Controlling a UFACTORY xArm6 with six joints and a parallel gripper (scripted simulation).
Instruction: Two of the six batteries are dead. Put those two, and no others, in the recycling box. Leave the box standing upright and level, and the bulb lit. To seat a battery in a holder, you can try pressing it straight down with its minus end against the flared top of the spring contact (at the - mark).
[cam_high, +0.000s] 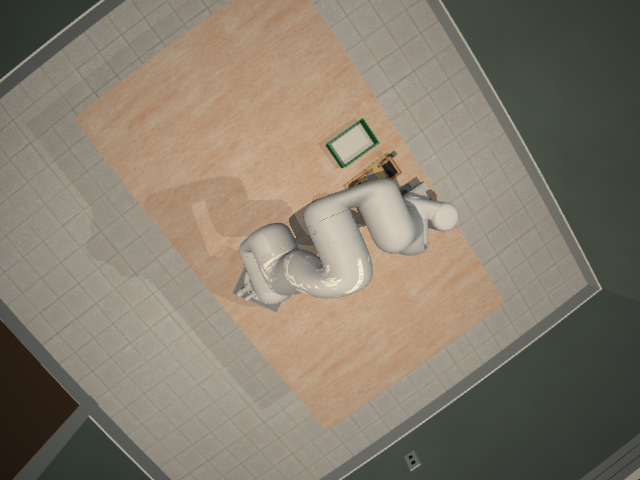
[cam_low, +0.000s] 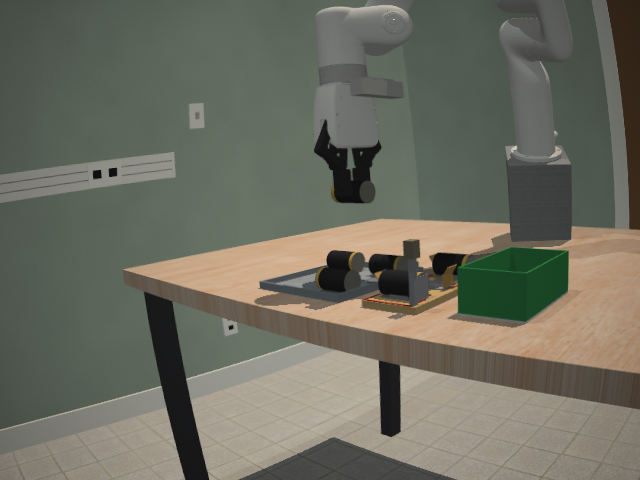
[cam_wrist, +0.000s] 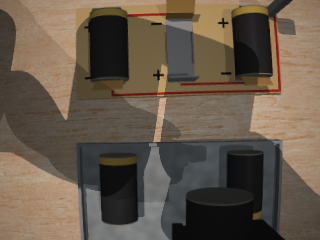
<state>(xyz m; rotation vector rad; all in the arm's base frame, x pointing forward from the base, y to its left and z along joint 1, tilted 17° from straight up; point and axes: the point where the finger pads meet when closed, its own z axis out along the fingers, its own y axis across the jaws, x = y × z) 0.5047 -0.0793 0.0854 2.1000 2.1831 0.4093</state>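
Observation:
My gripper (cam_low: 352, 190) hangs well above the table, shut on a black battery (cam_low: 356, 192) held crosswise; the battery fills the bottom of the wrist view (cam_wrist: 220, 210). Below it lies the grey tray (cam_wrist: 180, 190) with three batteries (cam_wrist: 118, 187) (cam_wrist: 245, 177) lying in it. Beyond the tray is the tan holder board (cam_wrist: 177, 50), with batteries in its left (cam_wrist: 107, 45) and right (cam_wrist: 252, 42) holders and the middle holder (cam_wrist: 180, 50) empty. The bulb post (cam_low: 412, 249) stands on the board; I cannot tell if it is lit. The green recycling box (cam_low: 512, 281) stands upright and looks empty.
The arm's grey base block (cam_low: 539, 193) stands behind the box. In the overhead view the arm (cam_high: 330, 242) hides the tray and most of the board; the box (cam_high: 352, 143) shows beside it. The table's near edge is close to the tray.

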